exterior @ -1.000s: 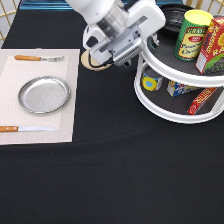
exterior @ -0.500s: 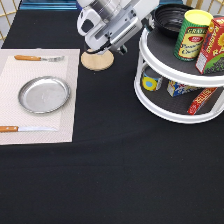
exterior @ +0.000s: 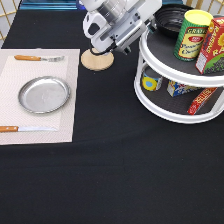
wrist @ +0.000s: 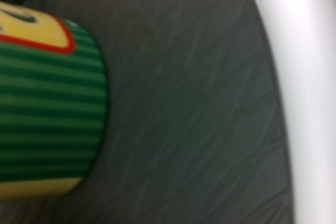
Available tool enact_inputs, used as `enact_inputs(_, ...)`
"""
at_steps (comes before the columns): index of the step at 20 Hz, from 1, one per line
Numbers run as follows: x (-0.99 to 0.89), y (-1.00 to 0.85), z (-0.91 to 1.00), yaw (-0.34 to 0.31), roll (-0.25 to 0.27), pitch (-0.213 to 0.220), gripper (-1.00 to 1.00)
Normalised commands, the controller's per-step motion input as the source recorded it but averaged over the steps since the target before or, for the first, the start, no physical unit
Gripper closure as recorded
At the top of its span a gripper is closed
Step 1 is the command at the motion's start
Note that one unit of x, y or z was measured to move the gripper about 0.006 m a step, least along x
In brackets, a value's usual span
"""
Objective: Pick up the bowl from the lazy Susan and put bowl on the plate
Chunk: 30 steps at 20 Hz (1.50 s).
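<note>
The black bowl [exterior: 172,17] sits on the top tier of the white lazy Susan [exterior: 170,71], at its far left side, next to a green can [exterior: 191,34]. My gripper [exterior: 151,21] is at the top tier's left edge, right beside the bowl; whether it touches the bowl does not show. The silver plate [exterior: 44,94] lies empty on a placemat at the exterior view's left. The wrist view shows the green can [wrist: 45,105], the grey mat [wrist: 195,125] and the white rim [wrist: 311,100] from close by.
A red box [exterior: 214,45] stands on the top tier; small packets [exterior: 177,87] fill the lower tier. A wooden coaster [exterior: 97,60] lies below the arm. A fork [exterior: 37,58] and a knife [exterior: 25,129] flank the plate on the placemat [exterior: 70,125].
The arm has moved toward the exterior view's top, uncovering the wooden coaster, and its hand now reaches the top tier beside the bowl. Bowl and plate have not moved.
</note>
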Motion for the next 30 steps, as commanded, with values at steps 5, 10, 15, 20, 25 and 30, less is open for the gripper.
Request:
enact_inputs(5,0.09,-0.03,-0.28,-0.009,0.008,0.040,-1.00)
enact_inputs(10,0.24,0.01,-0.10,0.000,0.002,0.051,-1.00)
enact_inputs(15,0.70,0.03,0.04,0.000,0.000,0.044,-1.00)
enact_inputs(20,0.86,0.00,0.09,0.000,0.000,0.024,-1.00)
enact_inputs(25,0.75,0.00,0.13,0.002,0.006,0.019,-1.00)
enact_inputs(30,0.38,-0.05,0.22,0.022,0.026,-0.004,-1.00)
